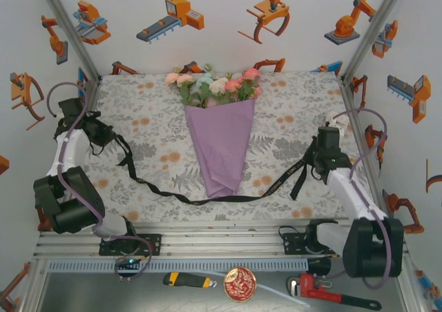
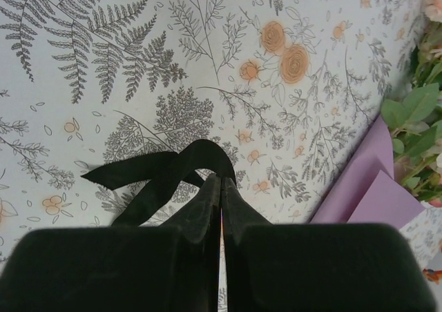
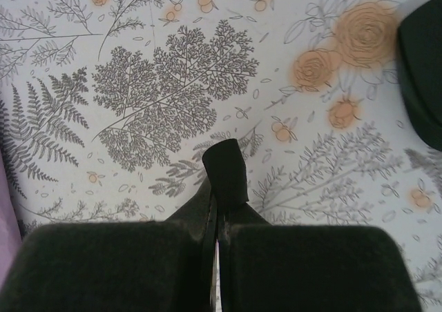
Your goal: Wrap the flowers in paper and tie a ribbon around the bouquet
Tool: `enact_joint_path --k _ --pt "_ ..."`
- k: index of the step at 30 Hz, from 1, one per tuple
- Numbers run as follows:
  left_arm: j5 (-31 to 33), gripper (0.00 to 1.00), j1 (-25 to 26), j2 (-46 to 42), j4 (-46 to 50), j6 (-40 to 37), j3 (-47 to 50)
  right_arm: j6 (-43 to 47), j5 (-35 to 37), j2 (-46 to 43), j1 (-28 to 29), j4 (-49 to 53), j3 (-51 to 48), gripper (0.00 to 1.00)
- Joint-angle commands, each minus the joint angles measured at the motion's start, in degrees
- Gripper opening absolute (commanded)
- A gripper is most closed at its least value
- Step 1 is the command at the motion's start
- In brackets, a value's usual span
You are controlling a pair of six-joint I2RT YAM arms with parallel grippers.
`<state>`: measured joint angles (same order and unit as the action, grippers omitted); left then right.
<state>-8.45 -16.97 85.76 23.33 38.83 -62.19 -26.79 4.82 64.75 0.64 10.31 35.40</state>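
At the middle of the floral tablecloth (image 1: pixel 148 119) the bouquet (image 1: pixel 219 129) is laid flat, its purple paper (image 1: pixel 221 150) folded into a cone whose tip is turned toward the arms, while the pink, cream and pale blue flowers (image 1: pixel 214 84) are fanned out at the far end. The black ribbon (image 1: pixel 207 200) is draped in a long slack curve across the cloth, from one arm to the other, and is passed right at the cone's tip; whether it runs under the paper there cannot be told. One end is pinched by the left gripper (image 1: pixel 109 138), well to the left of the cone: in the left wrist view the fingers (image 2: pixel 200 215) are seen pressed almost together, a thin slit between them, with a loop of ribbon bulging out of the tips and a tail lying to the left. The other end is clamped by the right gripper (image 1: pixel 309 161), to the right of the cone; in its wrist view the pads are closed tight and a short stub of ribbon is seen sticking out past them. On the near shelf a utility knife (image 1: pixel 186 279), a round tin (image 1: pixel 239 284) and a red pipe wrench (image 1: pixel 331 295) are laid
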Motion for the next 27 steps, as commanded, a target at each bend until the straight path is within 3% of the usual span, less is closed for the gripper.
enact_joint_path --k 1,9,10,12,15,17,21,25,27 --pt "0.9 0.14 0.7 1.3 -1.9 0.8 -2.2 0.5 -5.4 3.4 -1.5 -6.8 5.1 0.0" --pt "1.0 0.22 2.5 4.1 -1.4 2.7 -6.7 -0.9 -4.0 10.9 -3.1 -8.0 14.3 0.0" --pt "1.2 0.28 2.6 4.1 -1.4 2.7 -7.0 -1.1 -5.9 12.1 -3.1 -7.7 15.4 0.06" --pt "1.3 0.39 2.7 4.5 -1.7 2.9 -7.6 -1.4 -11.8 14.5 -3.1 -7.2 17.5 0.28" --pt "0.9 0.52 2.9 5.3 -1.4 1.2 -11.6 -2.7 -14.8 14.3 -3.0 -3.1 19.2 0.66" --pt "0.3 0.57 3.1 4.9 0.9 -0.3 -15.2 -2.7 -16.2 11.3 -3.1 -2.1 18.2 0.77" --pt "-2.6 0.61 7.4 -2.2 0.8 1.4 -13.2 -4.9 -21.6 3.6 -3.1 0.2 14.4 0.8" --pt "-4.7 0.64 19.5 -11.3 -6.2 4.8 -0.8 -11.1 -36.9 1.8 -2.3 0.6 10.6 0.76" --pt "-5.0 0.65 25.7 -13.7 -9.7 7.3 4.7 -12.8 -41.1 2.0 -0.6 1.4 9.0 0.76"
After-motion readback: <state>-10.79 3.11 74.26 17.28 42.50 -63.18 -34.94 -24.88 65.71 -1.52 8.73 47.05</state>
